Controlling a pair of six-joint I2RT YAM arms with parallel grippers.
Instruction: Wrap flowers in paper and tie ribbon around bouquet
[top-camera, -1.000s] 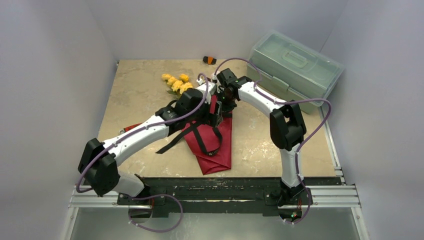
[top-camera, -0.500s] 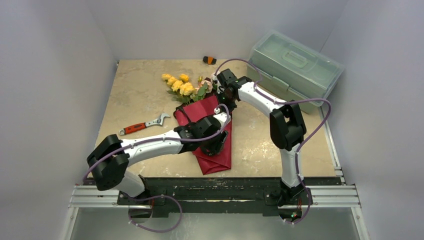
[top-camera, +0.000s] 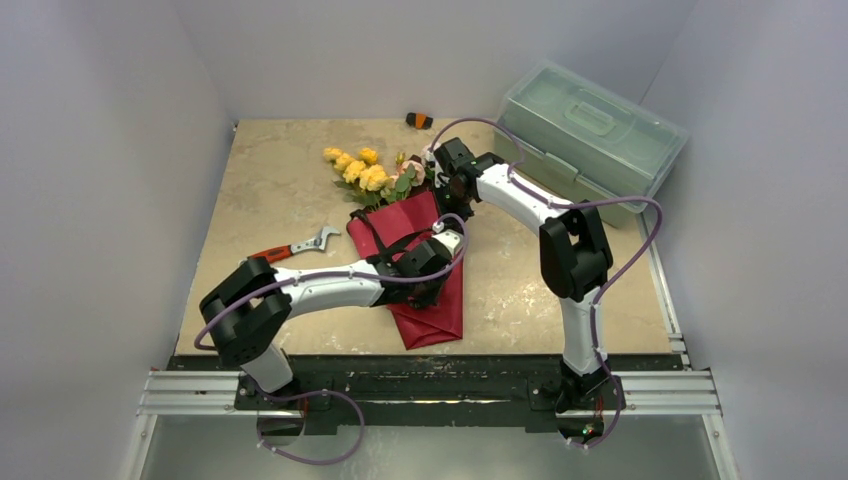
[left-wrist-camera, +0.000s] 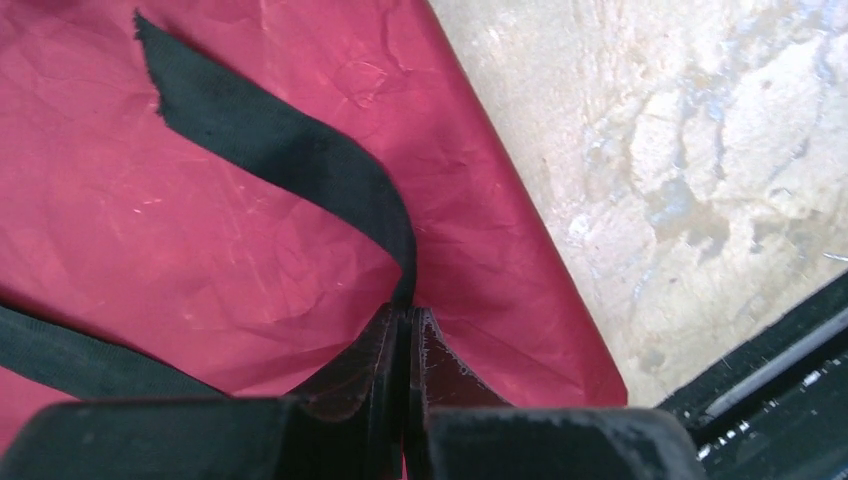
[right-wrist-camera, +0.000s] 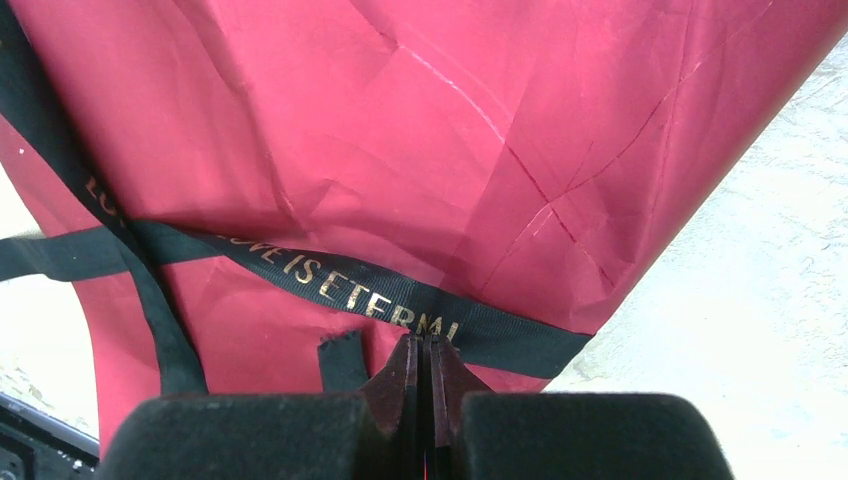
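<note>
Beige stone-patterned counter (top-camera: 280, 190) carries everything, with a pale green plastic box (top-camera: 590, 135) at its far right corner. Near the middle lies the bouquet: dark red paper (top-camera: 440, 315) is already folded into a long cone, its point towards the near edge and its mouth towards the far edge, where the yellow and pink flowers (top-camera: 365, 172) spill out. The wrapping therefore looks done. The black ribbon (right-wrist-camera: 380, 300), printed with gold lettering, crosses the cone and loops around its left side, but no knot or bow shows, so the tying appears to be under way and unfinished. A red-handled wrench (top-camera: 295, 248) lies just left of the cone.

The left pincer (left-wrist-camera: 408, 318) is closed tight over the lower part of the cone, near its right edge, and one ribbon strand curves down into its tips, so it looks pinched there. The right pincer (right-wrist-camera: 428, 345) is also fully closed, near the cone's mouth; its tips meet the lower edge of the lettered band and seem to nip it.
</note>
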